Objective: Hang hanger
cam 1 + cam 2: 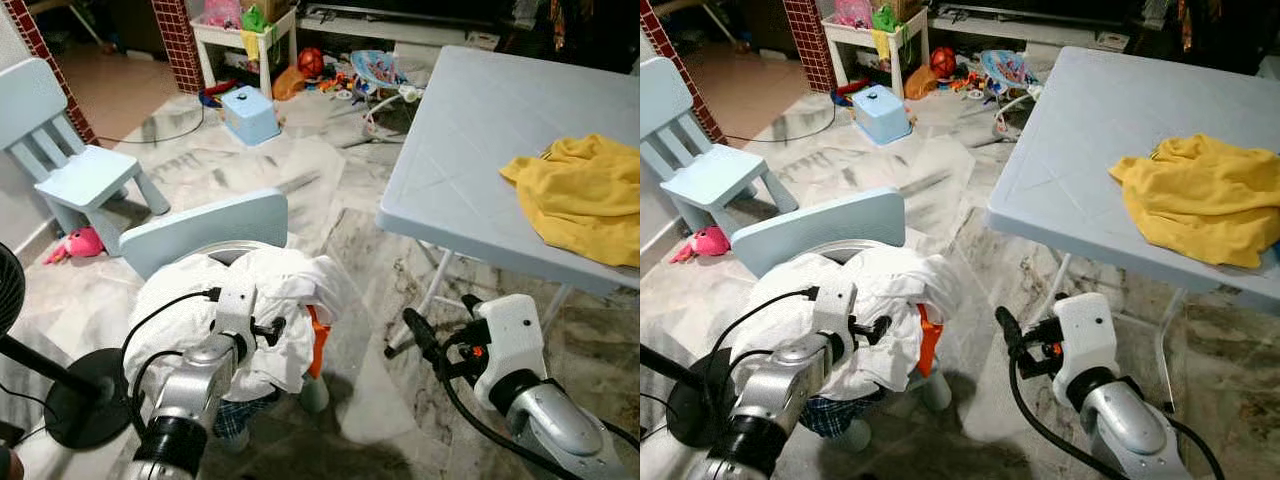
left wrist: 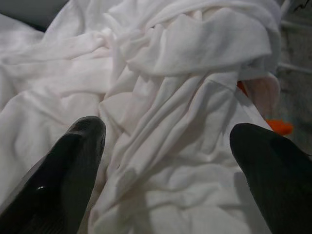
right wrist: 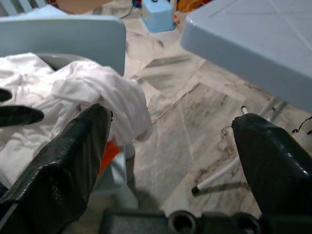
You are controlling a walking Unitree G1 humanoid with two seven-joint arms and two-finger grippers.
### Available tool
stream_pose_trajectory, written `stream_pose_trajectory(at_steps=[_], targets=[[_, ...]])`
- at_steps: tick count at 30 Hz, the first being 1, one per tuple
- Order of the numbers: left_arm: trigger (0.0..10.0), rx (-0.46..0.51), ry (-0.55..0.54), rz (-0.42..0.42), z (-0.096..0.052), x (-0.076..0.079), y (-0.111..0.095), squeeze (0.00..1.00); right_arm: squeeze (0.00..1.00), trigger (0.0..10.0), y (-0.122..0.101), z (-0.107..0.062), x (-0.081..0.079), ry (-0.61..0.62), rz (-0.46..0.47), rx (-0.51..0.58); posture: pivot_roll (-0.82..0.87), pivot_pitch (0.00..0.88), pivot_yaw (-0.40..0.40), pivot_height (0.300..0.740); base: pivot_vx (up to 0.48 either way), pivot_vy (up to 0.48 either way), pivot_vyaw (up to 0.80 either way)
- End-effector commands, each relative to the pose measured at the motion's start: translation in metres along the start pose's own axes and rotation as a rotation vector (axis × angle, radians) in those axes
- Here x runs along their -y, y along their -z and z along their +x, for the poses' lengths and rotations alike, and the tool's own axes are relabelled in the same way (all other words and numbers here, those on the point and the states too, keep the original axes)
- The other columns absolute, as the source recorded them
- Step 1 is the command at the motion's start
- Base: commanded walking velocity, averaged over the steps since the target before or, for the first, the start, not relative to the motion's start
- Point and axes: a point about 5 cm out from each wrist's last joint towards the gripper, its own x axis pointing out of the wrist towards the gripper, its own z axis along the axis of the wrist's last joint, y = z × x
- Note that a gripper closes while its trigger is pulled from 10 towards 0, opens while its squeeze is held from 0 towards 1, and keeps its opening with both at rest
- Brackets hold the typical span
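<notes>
Family home: marble floor (image 1: 330,200), child's chair (image 1: 75,160), scattered toys (image 1: 340,70).

The white shirt (image 1: 230,310) is looking like soft, matt, creased cloth, as is the yellow cloth (image 1: 585,200). The table (image 1: 460,150) and chair (image 1: 200,230) are showing smooth, matt pale-blue plastic. The floor (image 1: 300,190) is gleaming like polished marble. The fingers (image 2: 63,170) are showing glossy black plastic.
</notes>
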Motion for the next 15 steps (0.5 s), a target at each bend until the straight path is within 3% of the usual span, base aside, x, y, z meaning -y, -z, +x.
stream_pose_trajectory(at_steps=[1, 3, 4, 6, 9, 15], targets=[[10.0, 0.001, -0.021, 0.012, 0.006, -0.004, 0.0, 0.0, 0.0, 10.0, -0.002, -0.009, 0.006, 0.018, -0.007, -0.014, -0.28, 0.19, -0.021, 0.74, 0.0, 0.0, 0.0], [10.0, 0.003, -0.024, 0.013, 0.007, -0.004, 0.0, 0.0, 0.0, 10.0, -0.001, -0.011, 0.008, 0.025, -0.009, -0.02, -0.28, 0.19, -0.021, 0.74, 0.0, 0.0, 0.0], [0.0, 0.009, -0.029, -0.004, 0.01, -0.005, -0.002, 0.0, 0.0, 10.0, 0.0, -0.016, 0.01, 0.024, -0.008, -0.036, -0.3, 0.195, -0.023, 0.74, 0.0, 0.0, 0.0], [0.0, 0.009, -0.032, -0.008, 0.011, -0.005, -0.002, 0.0, 0.0, 10.0, 0.0, -0.017, 0.01, 0.018, -0.006, -0.04, -0.3, 0.196, -0.023, 0.74, 0.0, 0.0, 0.0], [0.0, 0.008, -0.034, -0.018, 0.014, -0.003, 0.0, 0.0, 0.0, 10.0, 0.001, -0.023, -0.008, -0.167, 0.048, -0.088, -0.32, 0.195, -0.019, 0.74, 0.0, 0.0, 0.0], [0.0, -0.016, -0.018, -0.036, 0.017, 0.001, 0.008, 0.0, 0.0, 10.0, 0.003, -0.031, -0.018, -0.324, 0.059, -0.136, -0.32, 0.185, -0.015, 0.74, 0.0, 0.0, 0.0]])
